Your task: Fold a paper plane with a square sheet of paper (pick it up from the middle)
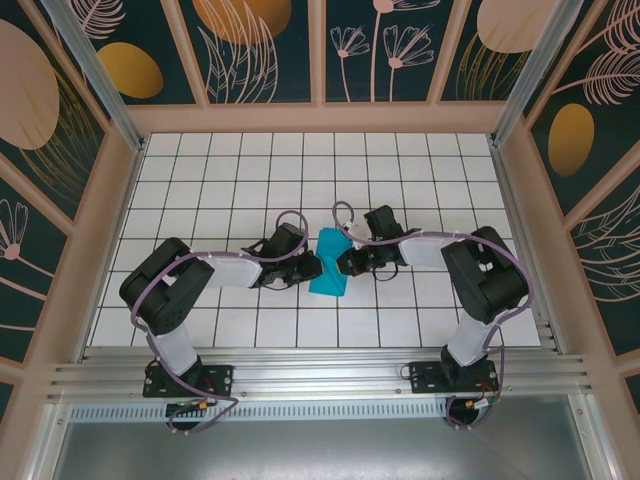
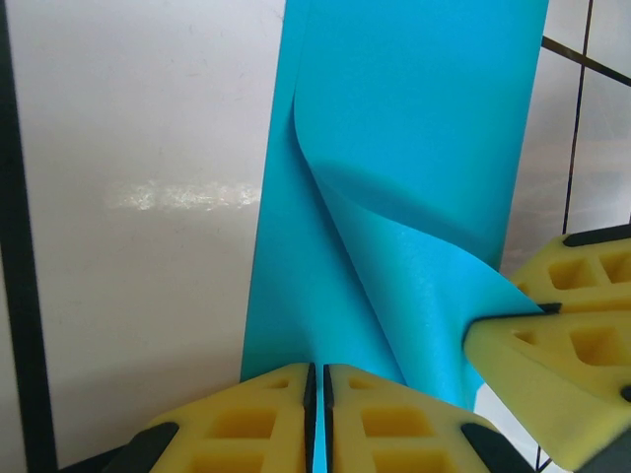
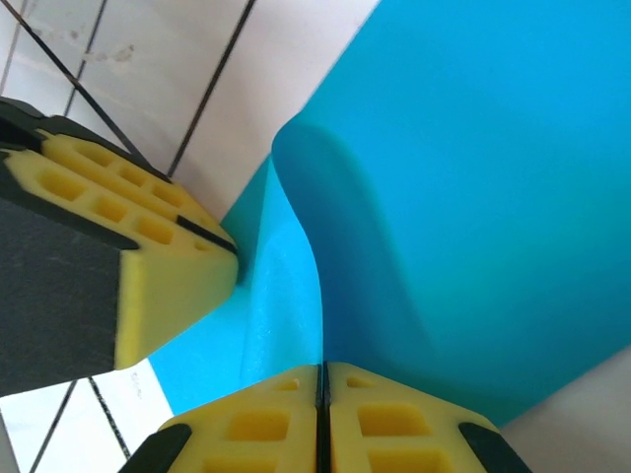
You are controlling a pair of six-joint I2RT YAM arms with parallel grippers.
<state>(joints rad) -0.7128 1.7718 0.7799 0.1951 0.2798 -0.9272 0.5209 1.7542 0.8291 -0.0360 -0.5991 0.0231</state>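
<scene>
While both arms meet at the middle of the table (image 1: 250, 170), the paper (image 2: 414, 148) sits pinched between them. In the top view the left gripper (image 2: 316, 394) is at its 9 o'clock and the right gripper (image 3: 320, 394) at its 3 o'clock. Each has its jaws pressed together on a teal edge, with only a hairline slit between them.

In the left wrist view the upper layer curls up from the flat part toward 5 o'clock, where the right gripper bites its corner. The far part, toward 12 o'clock, appears to lie flat on the tiles, though whether it touches them cannot be told.

The risk lies in that loose curl. If the arms draw apart unevenly, the thin sheet may tear at either bite or slide out of one grip. If they push together or press down before the bulge is smoothed, it may collapse into a stray crease, and the fold line would wander off true. A twist of either wrist would likely skew the layers the same way.

No container figures in this scene, and the paper rests in none.
</scene>
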